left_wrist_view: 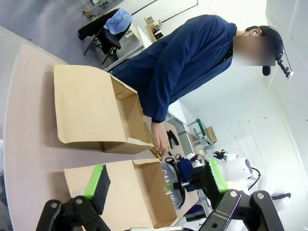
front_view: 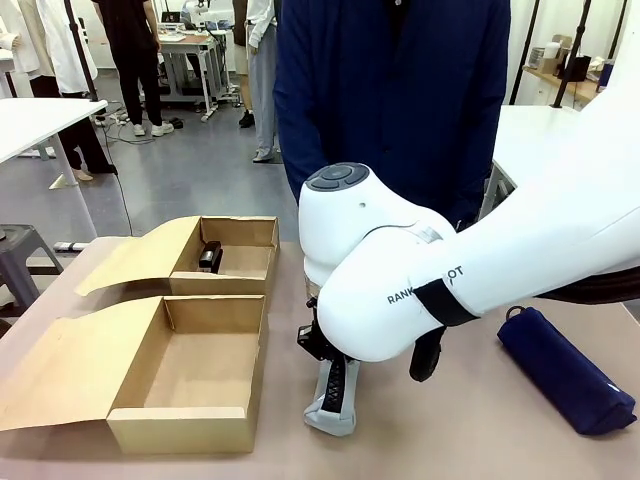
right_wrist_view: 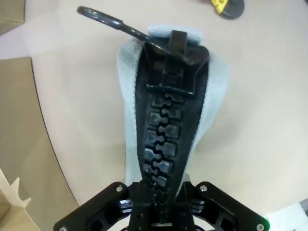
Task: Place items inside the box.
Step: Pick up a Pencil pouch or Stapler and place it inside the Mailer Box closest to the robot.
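Finding: the right gripper [right_wrist_view: 163, 188] is fully closed on one end of the grey pouch [front_view: 333, 400], pinching it across the black zipper. The rest of the pouch is below the jaws, just to the right of the near box [front_view: 185, 430]. I cannot tell whether its low end touches the table [front_view: 470, 440]. The pouch is not yet inside the box.

The left gripper [left_wrist_view: 156, 168] stands wide open with nothing between its green pads, held off to the side, clear of the near box. A second box [front_view: 222, 284] lies just beyond the near one, with a black item [front_view: 210, 257] already in it.

Risks, as I judge them:
- The hold is on soft fabric at one end. The pouch may swing or slide out during the carry.
- Too low a carry would let the hanging end catch the near box's right wall. The light cardboard would then be pushed or tipped.
- My left arm is clear of the near box, but a crossing path could bring the two arms together.
- The person's hand [left_wrist_view: 160, 140] rests at the right-hand edge of the boxes, beside a yellow-and-black knife [right_wrist_view: 226, 6]. A wide sweep could strike either.
- A long navy pouch [front_view: 565, 372] lies well to the right of the near box and poses no hazard.
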Controlling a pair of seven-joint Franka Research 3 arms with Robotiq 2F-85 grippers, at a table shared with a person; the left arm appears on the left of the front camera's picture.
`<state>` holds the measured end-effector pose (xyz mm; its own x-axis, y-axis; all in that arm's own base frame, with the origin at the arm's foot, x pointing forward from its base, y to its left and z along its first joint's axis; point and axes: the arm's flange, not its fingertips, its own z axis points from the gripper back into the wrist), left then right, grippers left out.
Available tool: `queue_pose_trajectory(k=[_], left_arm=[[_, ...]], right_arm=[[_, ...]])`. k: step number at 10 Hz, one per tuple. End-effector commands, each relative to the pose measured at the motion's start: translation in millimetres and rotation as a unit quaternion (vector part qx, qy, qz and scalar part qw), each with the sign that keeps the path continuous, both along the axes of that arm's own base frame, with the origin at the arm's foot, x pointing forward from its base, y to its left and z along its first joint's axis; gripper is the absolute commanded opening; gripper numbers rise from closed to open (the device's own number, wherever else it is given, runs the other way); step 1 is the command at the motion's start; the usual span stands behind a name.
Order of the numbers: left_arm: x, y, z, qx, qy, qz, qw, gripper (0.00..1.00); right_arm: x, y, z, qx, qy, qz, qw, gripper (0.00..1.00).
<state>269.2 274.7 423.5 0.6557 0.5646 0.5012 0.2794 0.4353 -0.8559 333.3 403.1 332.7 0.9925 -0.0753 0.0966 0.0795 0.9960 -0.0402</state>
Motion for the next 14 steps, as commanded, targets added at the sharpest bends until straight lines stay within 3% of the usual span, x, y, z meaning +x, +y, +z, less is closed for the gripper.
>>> queue_pose_trajectory(k=[1, 3, 4, 5, 6, 7, 8, 9, 11, 13, 14], left_arm=[[0.6, 0.0, 1.3, -0.002, -0.019, 0.002, 1.000, 1.00], [0.6, 0.0, 1.3, -0.002, -0.019, 0.002, 1.000, 1.00], [0.6, 0.0, 1.3, -0.002, -0.019, 0.002, 1.000, 1.00], [0.6, 0.0, 1.3, -0.002, -0.019, 0.002, 1.000, 1.00], [0.6, 0.0, 1.3, -0.002, -0.019, 0.002, 1.000, 1.00], [0.6, 0.0, 1.3, -0.002, -0.019, 0.002, 1.000, 1.00], [0.6, 0.0, 1.3, -0.002, -0.019, 0.002, 1.000, 1.00], [0.6, 0.0, 1.3, -0.002, -0.019, 0.002, 1.000, 1.00], [0.6, 0.0, 1.3, -0.002, -0.019, 0.002, 1.000, 1.00], [0.6, 0.0, 1.3, -0.002, -0.019, 0.002, 1.000, 1.00], [0.6, 0.0, 1.3, -0.002, -0.019, 0.002, 1.000, 1.00]], right_arm=[[-19.3, 8.2, 33.3, -0.026, 0.011, -0.019, 0.999, 0.00], [-69.5, 7.4, 95.5, -0.033, 0.022, 0.004, 0.999, 0.00], [-109.6, 1.4, 126.4, -0.015, 0.001, 0.015, 1.000, 0.00], [-142.8, -9.2, 143.8, 0.010, 0.009, 0.027, 1.000, 0.00], [-155.3, -27.3, 149.6, 0.021, 0.007, -0.009, 1.000, 0.00], [-118.0, 14.3, 126.5, -0.015, 0.009, 0.013, 1.000, 0.00], [-118.0, 14.3, 126.5, -0.015, 0.009, 0.013, 1.000, 0.00], [-158.6, 0.1, 157.1, 0.001, -0.003, 0.005, 1.000, 0.05], [-109.3, 34.1, 158.9, 0.044, -0.044, -0.017, 0.998, 0.05], [-67.2, 104.0, 169.5, 0.063, -0.066, 0.055, 0.994, 0.05], [-46.7, 148.5, 171.8, 0.063, -0.058, 0.080, 0.993, 0.05]])
